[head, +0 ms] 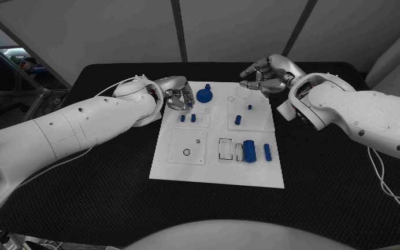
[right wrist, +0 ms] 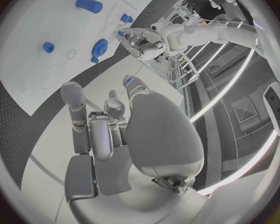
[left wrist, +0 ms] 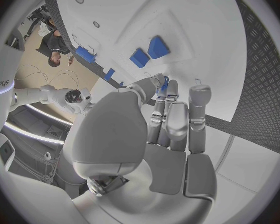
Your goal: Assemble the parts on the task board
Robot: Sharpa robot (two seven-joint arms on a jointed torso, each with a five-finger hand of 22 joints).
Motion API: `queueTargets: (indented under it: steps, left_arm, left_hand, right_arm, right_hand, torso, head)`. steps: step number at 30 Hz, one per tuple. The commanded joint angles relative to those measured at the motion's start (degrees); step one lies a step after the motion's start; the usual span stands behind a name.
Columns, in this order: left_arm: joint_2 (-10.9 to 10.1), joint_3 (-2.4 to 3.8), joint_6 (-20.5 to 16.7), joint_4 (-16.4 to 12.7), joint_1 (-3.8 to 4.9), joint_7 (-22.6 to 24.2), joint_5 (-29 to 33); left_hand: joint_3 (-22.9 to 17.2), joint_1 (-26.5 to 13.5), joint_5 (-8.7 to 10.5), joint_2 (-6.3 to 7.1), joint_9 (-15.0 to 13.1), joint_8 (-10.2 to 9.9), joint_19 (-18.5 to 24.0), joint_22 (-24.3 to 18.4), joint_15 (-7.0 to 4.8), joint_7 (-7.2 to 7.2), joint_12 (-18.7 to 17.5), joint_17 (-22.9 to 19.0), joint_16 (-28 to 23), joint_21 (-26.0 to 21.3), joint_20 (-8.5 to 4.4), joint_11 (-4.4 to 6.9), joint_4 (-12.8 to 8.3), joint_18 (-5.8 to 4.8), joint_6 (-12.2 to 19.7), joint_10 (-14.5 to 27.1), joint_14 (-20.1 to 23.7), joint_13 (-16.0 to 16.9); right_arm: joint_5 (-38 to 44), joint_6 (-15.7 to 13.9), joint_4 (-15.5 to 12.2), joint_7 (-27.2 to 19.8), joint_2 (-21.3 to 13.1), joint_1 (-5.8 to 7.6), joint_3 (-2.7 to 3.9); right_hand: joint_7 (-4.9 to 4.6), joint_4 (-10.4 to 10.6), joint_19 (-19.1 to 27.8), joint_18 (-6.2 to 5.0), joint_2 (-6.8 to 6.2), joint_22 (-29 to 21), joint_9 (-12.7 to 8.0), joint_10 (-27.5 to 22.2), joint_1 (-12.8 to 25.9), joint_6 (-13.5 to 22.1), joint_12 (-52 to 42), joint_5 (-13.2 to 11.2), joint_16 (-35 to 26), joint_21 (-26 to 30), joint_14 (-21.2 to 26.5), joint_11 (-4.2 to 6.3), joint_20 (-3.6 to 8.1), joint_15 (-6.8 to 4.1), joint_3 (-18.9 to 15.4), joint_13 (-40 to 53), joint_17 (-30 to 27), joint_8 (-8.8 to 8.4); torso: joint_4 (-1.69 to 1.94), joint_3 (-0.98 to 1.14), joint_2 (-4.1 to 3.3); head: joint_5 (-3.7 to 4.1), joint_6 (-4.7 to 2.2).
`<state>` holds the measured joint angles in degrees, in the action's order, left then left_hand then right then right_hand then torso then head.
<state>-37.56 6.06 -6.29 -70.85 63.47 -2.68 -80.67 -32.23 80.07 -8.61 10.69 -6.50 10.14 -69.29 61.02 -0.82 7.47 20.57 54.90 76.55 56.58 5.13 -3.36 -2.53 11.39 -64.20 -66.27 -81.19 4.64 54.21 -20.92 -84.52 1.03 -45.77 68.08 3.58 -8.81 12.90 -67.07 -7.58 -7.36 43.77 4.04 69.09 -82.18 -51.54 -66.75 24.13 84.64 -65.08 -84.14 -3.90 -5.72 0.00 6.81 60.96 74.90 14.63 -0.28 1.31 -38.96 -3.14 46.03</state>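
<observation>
Parts in blue sit scattered over the white task board, which lies in the middle of the black table. Near the board's far edge stands a blue gear-like wheel. Two small blue blocks stand side by side in the plate just nearer than the wheel. To their right, two short blue pegs rise from another clear plate, one of them farther back. On the near right part of the board a large blue cylinder lies lengthwise, with a thinner blue pin just beside it on the right.

The left hand hangs over the board's far left corner, beside the wheel and above the two blocks. In the left wrist view its fingers are bunched together, and a small blue piece shows between the thumb and a fingertip, so the hand seems to pinch that piece; what kind of part it is I cannot tell.

The right hand hovers by the board's far right corner, with its fingers over the board. Its fingers curl inward. A sliver of blue shows at the thumb tip in the right wrist view, but the hand holds nothing.
</observation>
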Motion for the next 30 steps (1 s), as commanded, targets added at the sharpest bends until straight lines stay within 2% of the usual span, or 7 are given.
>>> queueTargets:
  steps: [1, 14, 30]
  left_arm:
    - [0.3, -0.06, 1.2, 0.1, -0.04, -0.2, 0.1]
    - [1.1, -0.15, 2.2, 0.8, -0.05, -0.1, 0.1]
    - [1.0, -0.17, 2.5, 0.9, -0.06, -1.5, 0.1]
  left_hand:
    - [-0.1, -0.7, 0.18, -0.09, 0.0, -0.3, 0.1, 0.0, 0.09, 0.10, -0.2, 0.2, -0.3, -0.1, 0.07, -0.13, -0.3, -2.76, -0.4, -0.4, 0.0, 0.0]
    - [0.6, -1.9, 0.22, 0.61, 1.0, -2.0, 0.8, -0.4, 0.52, 0.57, -2.2, 0.3, 0.0, -1.1, 0.40, -0.66, -0.2, -2.63, 1.0, 0.2, 0.1, -0.5]
    - [1.0, -2.4, 0.21, 0.93, 1.4, -2.7, 1.3, -1.0, 0.72, 0.75, -3.0, -0.5, -0.3, -2.0, 0.59, -0.89, -0.1, -2.43, 1.4, 0.5, 0.5, -0.6]
  right_arm:
    - [-0.1, 0.0, 0.0, -0.4, 0.1, 0.08, 0.04]
    - [-0.1, 0.0, -0.1, -0.4, 0.0, 0.08, 0.04]
    - [-0.1, -0.1, 0.0, -0.4, 0.0, 0.08, 0.04]
  right_hand:
    - [-0.04, 0.1, 0.5, -0.94, 0.09, -0.1, 0.0, 0.0, -0.1, 0.3, 0.0, 0.2, -0.4, 0.2, -3.1, 0.07, 0.01, -0.43, 0.4, 0.1, 4.9, 0.33]
    - [-0.01, 0.0, 0.6, -0.96, 0.01, -0.2, 0.0, -0.1, -0.1, 0.2, 0.1, 0.4, -0.5, 0.3, -3.1, 0.10, 0.02, -0.45, 0.5, -0.1, 4.8, 0.44]
    - [-0.01, 0.0, 0.7, -1.00, -0.03, -0.4, 0.0, -0.2, -0.1, 0.2, 0.2, 0.4, -0.5, 0.4, -3.1, 0.10, 0.03, -0.45, 0.5, -0.3, 4.7, 0.45]
  torso:
    - [-0.03, 0.01, -0.04]
    - [-0.03, 0.02, 0.00]
    - [0.03, -0.02, 0.01]
  head:
    - [0.03, 0.04]
    - [0.18, 0.06]
    - [0.20, 0.08]
